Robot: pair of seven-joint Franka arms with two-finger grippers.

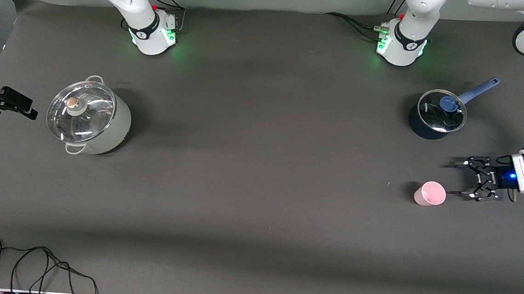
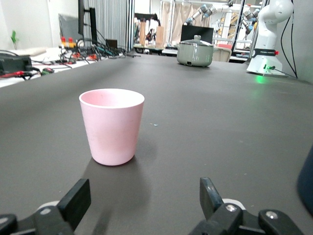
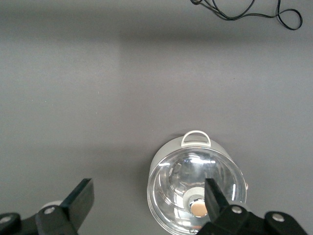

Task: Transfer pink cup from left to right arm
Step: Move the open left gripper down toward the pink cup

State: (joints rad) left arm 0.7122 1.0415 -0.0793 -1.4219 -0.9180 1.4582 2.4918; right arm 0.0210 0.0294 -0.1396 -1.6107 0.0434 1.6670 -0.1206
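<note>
The pink cup [image 1: 430, 193] stands upright on the dark table toward the left arm's end, nearer to the front camera than the blue saucepan. My left gripper [image 1: 462, 179] is open and empty, low over the table, lying level and pointing at the cup from a short gap. In the left wrist view the cup [image 2: 112, 126] stands just ahead of the spread gripper [image 2: 143, 191], closer to one fingertip [image 2: 78, 195]. My right gripper [image 3: 147, 191] is open and empty, high over the grey pot; it shows at the left edge of the front view.
A grey pot with a glass lid [image 1: 89, 116] sits toward the right arm's end and shows in the right wrist view [image 3: 195, 191]. A blue saucepan with a lid [image 1: 437, 114] stands beside the left arm. A black cable [image 1: 37, 265] lies at the near edge.
</note>
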